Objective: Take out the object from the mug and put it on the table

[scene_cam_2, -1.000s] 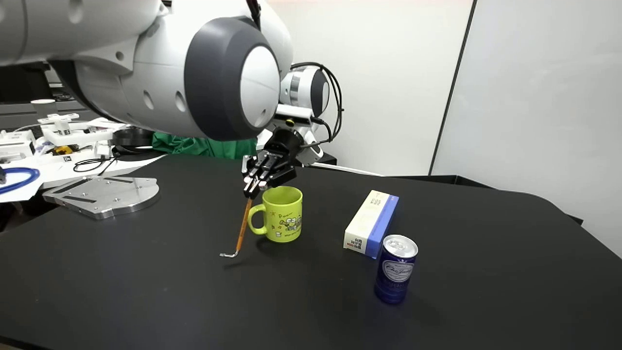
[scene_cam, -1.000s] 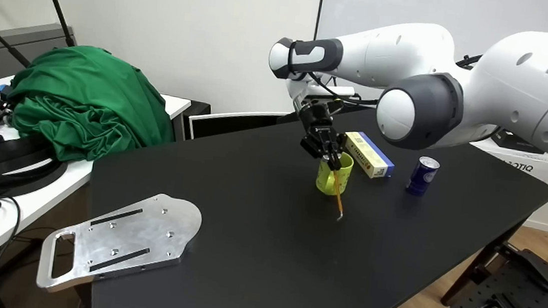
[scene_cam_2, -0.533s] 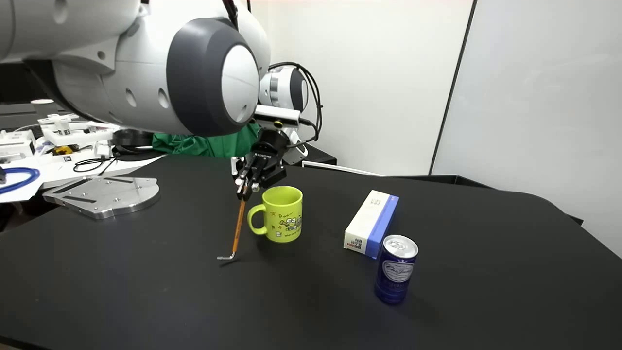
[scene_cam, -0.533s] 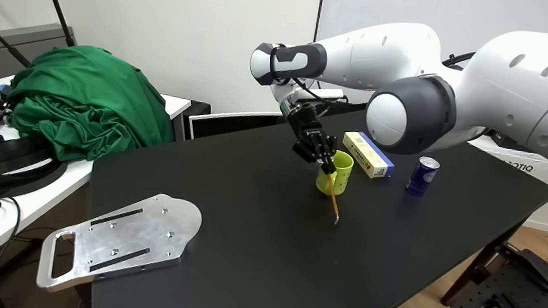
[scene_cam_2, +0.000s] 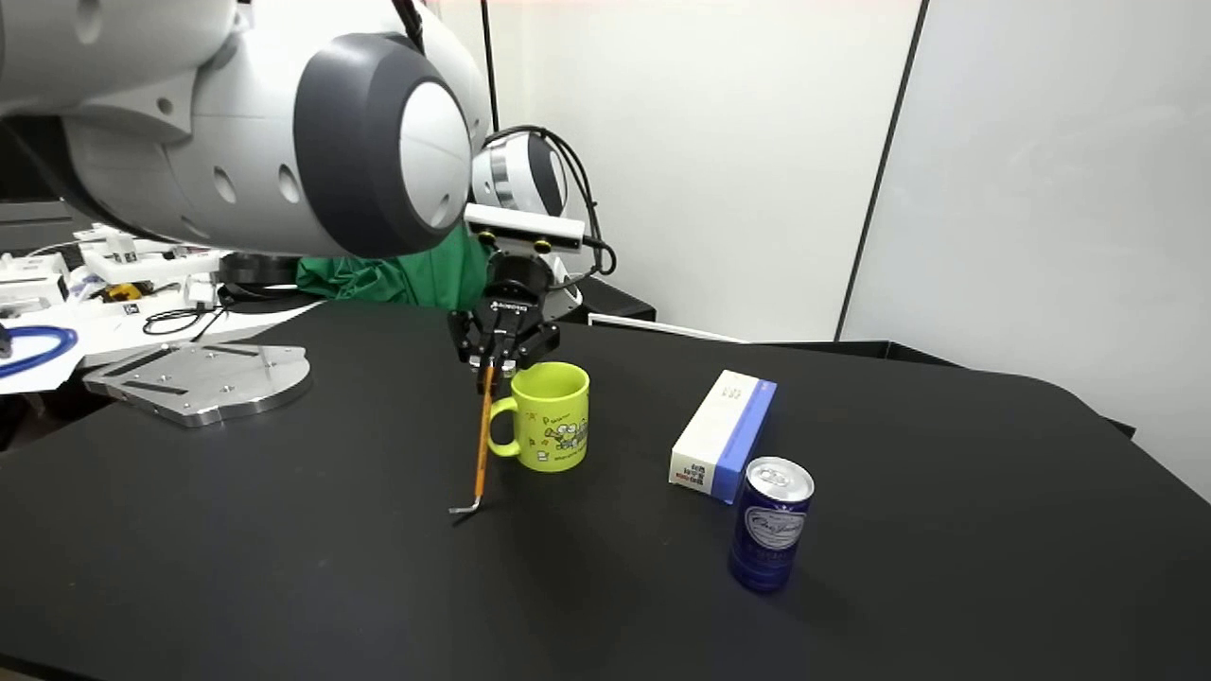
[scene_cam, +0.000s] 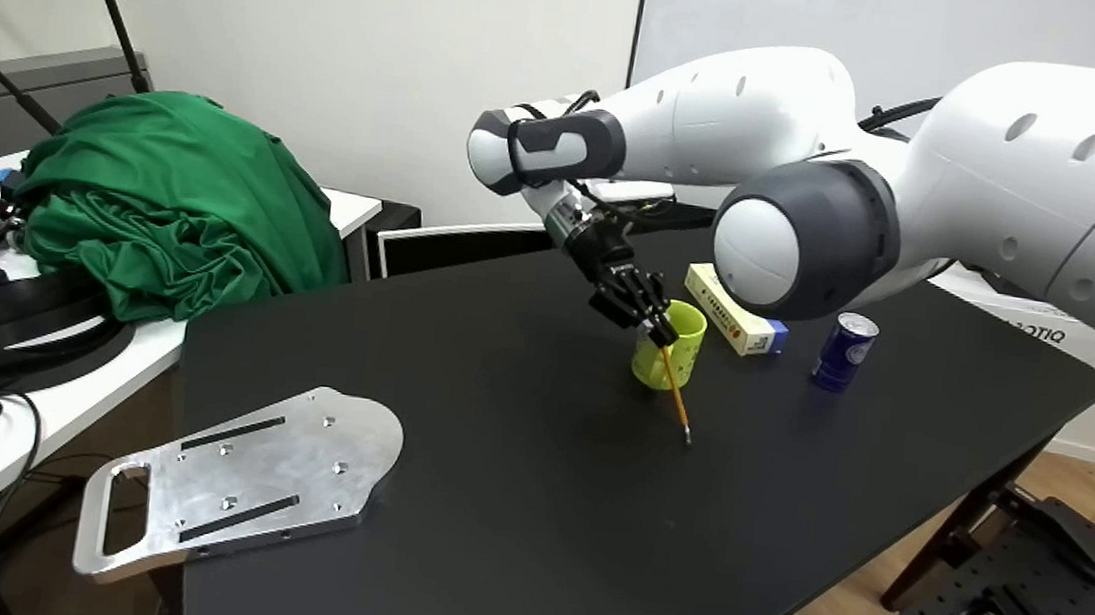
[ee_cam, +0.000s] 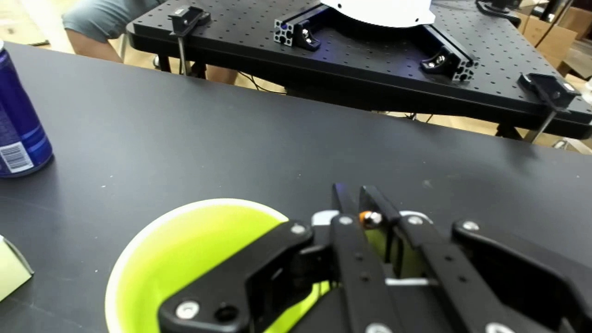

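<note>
The object, a thin orange-brown stick (scene_cam: 674, 388) with a bent silver tip, also shows in an exterior view (scene_cam_2: 482, 440). My gripper (scene_cam: 662, 339) is shut on it near its upper end. The stick hangs slightly tilted outside the mug (scene_cam_2: 558, 421), in front of its handle side. Its silver tip is very close to the table (scene_cam_2: 322, 586); I cannot tell if they touch. In the wrist view the stick's end (ee_cam: 364, 218) sits between my gripper's (ee_cam: 354, 187) fingers. The yellow-green mug (ee_cam: 185, 249) stands upright beside the gripper, partly covered by it.
A blue-and-white box (scene_cam_2: 724, 430) and a dark blue can (scene_cam_2: 771, 525) stand beyond the mug. A metal plate (scene_cam: 260, 471) lies at the table's edge. A white desk with green cloth (scene_cam: 176, 201) adjoins. A black perforated platform (ee_cam: 231, 37) is opposite.
My wrist and arm have swung and turned while holding the stick. The stick is now more upright in an exterior view and its tip has shifted. The mug has not moved.
</note>
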Controlling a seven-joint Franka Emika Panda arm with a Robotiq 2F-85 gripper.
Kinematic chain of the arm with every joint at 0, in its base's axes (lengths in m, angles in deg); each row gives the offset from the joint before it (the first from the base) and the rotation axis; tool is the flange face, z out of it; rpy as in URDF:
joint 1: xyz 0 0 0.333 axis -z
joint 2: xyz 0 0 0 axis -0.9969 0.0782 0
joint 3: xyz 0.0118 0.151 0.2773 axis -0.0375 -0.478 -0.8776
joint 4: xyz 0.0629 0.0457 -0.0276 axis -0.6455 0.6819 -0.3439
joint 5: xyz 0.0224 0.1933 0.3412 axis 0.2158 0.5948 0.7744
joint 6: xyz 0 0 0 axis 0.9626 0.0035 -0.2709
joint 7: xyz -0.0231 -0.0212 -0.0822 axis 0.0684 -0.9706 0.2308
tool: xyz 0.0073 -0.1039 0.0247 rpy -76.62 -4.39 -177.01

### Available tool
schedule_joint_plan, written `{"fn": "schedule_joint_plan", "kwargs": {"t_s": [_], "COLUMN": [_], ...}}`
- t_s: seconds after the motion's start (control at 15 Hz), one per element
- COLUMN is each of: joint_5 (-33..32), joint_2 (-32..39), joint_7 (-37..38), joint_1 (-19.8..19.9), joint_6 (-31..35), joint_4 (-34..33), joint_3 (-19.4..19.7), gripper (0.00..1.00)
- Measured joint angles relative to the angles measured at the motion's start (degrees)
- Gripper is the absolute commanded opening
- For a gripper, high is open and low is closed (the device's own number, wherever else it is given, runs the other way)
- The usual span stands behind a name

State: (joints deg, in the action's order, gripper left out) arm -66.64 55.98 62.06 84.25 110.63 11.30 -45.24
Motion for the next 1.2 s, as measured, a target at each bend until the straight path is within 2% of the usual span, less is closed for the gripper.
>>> {"fn": "schedule_joint_plan", "kwargs": {"t_s": [0.2,1.2], "joint_5": [-2.0,-2.1], "joint_2": [0.0,0.1], "joint_7": [-2.5,-2.5], "joint_1": [-1.4,-5.5], "joint_6": [0.3,1.0], "joint_4": [0.5,3.3], "joint_3": [0.1,0.1], "gripper": [0.03,0.03]}}
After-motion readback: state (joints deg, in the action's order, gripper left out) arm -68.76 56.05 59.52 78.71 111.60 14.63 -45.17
